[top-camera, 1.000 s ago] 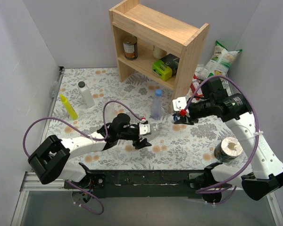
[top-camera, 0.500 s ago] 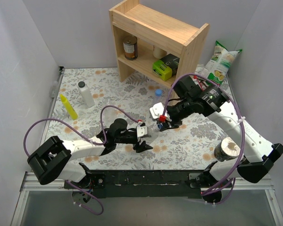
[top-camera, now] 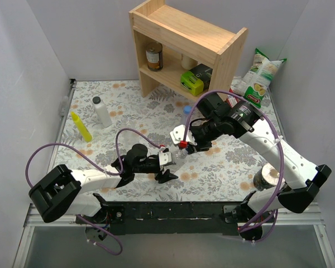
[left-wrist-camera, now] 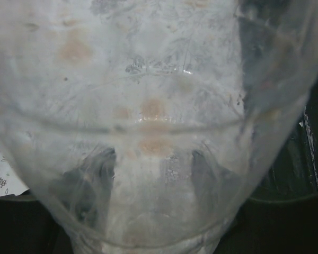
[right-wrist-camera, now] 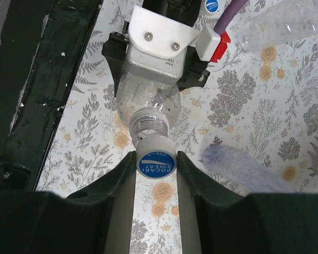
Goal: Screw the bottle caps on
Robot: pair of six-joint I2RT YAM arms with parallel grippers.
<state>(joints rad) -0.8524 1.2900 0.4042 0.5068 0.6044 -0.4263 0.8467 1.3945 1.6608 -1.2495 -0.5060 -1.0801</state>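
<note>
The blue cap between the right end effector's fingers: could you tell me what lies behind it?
The threaded neck of the clear bottle, held by the left end effector. The cap covers its mouth; thread engagement cannot be seen.

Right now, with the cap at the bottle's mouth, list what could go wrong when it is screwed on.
1. The blue cap in the right gripper looks slightly off the neck of the held bottle, so it may cross-thread.
2. The left gripper clamps only the thin body; twisting may spin or dent it.
3. A loose bottle lies beside the right gripper and could be knocked.
</note>
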